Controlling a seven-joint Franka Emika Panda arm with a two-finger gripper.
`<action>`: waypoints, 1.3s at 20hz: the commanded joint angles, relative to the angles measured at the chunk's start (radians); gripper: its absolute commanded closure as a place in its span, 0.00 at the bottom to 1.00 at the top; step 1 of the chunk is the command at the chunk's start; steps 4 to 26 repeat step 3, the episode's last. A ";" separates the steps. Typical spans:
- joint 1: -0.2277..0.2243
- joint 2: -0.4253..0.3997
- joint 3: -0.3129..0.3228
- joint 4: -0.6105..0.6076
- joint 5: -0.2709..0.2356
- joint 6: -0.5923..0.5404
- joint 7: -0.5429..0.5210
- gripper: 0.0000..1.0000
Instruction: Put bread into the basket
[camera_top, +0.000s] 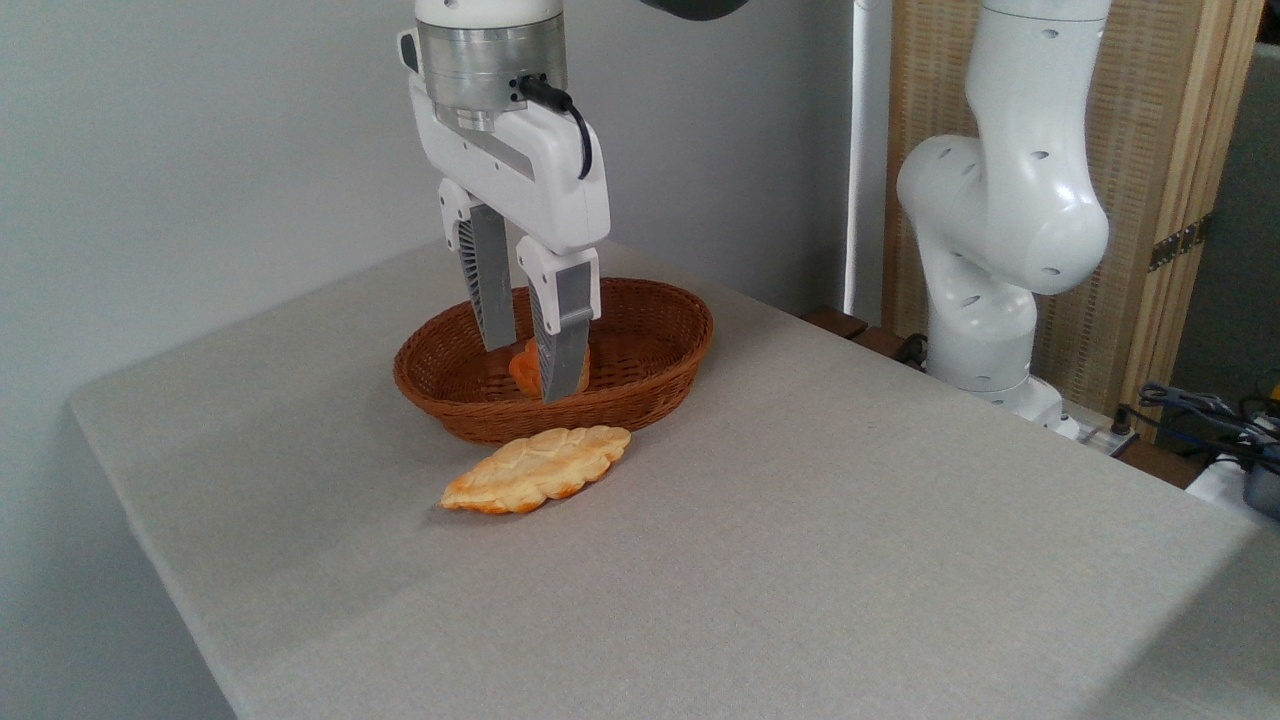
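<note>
The gripper (530, 372) hangs above the basket (660, 345) with its jaws open, so the placing step is nearly finished and the next move is probably to lift straight up

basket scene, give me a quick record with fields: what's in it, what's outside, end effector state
basket: oval brown wicker, on the grey table
in basket: orange bun, partly hidden by the fingers
end effector: reaching down over the basket, fingers open; not gripping the bun
outside basket: pale braided loaf on the table, against the basket's near wall
</note>
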 joint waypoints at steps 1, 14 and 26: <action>-0.009 0.011 0.005 0.022 0.028 -0.010 -0.016 0.00; -0.009 0.011 0.005 0.022 0.028 -0.010 -0.011 0.00; -0.009 0.011 0.005 0.022 0.028 -0.010 -0.011 0.00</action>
